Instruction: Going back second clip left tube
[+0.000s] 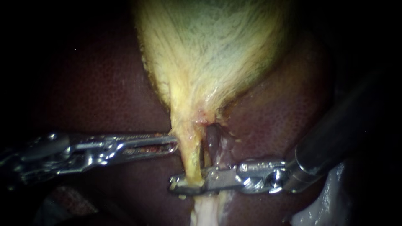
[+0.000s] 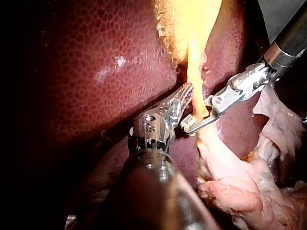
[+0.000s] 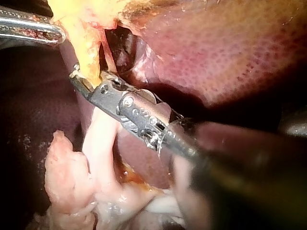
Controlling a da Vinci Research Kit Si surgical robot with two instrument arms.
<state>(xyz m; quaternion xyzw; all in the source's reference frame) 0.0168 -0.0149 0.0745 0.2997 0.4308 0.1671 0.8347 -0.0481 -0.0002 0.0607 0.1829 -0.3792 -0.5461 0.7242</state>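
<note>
Brightest on the gallbladder, light fades to shadow over the liver around it; my left instrument glints.

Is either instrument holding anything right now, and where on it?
Cannot tell. The right instrument sits across the yellow tube below the gallbladder, but whether it grips it isn't visible. The left instrument merely touches that tube's side.

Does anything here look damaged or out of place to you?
Nothing alarming. The oddest thing is the pale tissue past the right instrument, on the far side from the gallbladder. It looks ragged and frayed where the yellow tube ends. The left instrument carries reddish smears near its tip.
</note>
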